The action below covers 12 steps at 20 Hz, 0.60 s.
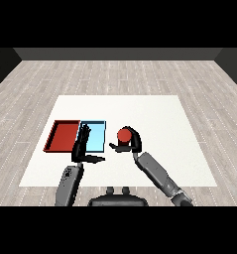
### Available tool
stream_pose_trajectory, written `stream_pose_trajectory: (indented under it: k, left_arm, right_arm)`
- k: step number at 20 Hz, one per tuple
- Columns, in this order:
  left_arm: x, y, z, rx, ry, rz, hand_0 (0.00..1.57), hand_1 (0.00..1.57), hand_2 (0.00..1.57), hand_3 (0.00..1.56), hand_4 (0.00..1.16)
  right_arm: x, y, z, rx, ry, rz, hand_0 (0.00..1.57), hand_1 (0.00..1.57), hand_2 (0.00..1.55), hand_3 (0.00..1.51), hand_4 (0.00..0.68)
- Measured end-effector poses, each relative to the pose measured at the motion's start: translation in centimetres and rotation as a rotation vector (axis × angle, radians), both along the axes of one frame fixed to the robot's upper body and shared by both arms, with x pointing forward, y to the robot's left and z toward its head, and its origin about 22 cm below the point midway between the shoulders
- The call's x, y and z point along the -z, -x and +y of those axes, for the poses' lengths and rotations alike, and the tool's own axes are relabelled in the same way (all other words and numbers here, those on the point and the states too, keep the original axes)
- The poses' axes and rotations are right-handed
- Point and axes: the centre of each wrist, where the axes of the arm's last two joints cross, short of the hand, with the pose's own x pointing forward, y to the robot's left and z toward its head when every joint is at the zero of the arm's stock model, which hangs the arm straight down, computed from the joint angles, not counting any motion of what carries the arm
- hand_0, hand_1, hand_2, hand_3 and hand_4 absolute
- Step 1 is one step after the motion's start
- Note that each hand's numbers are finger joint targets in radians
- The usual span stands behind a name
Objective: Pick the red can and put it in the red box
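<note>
My right hand [132,142] has its fingers curled round the small red cylindrical can [124,135], thumb on the side facing me; can stands upright, approx. mid-table, just right of the light blue flat tray [99,125]. The red flat tray [65,122] lies further left, beyond the blue one, near the left edge of the white table [154,114]. So the can must travel left, across the blue tray. My left hand [82,146] is nearer to the red tray, but holds nothing: fingers straight and upward over the blue tray's left edge, thumb out. Right forearm comes from the front-right corner, bent inward.
</note>
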Motion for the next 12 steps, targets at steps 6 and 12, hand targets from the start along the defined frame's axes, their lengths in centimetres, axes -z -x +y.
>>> stream_pose_trajectory:
  k: [6,12]
  left_arm:
    - [0.2,-0.4,-2.2,0.038,0.003,0.039,0.0,0.0,0.0,0.0,0.0]
    - [1.3,-1.3,-4.6,0.081,0.012,0.089,0.0,0.0,0.0,0.0,0.0]
  right_arm:
    - [-0.1,-0.5,-0.6,0.001,-0.021,-0.009,1.45,1.45,1.43,1.38,0.647]
    - [-0.3,-0.5,0.0,-0.002,-0.044,0.001,1.46,1.46,1.44,1.39,0.637]
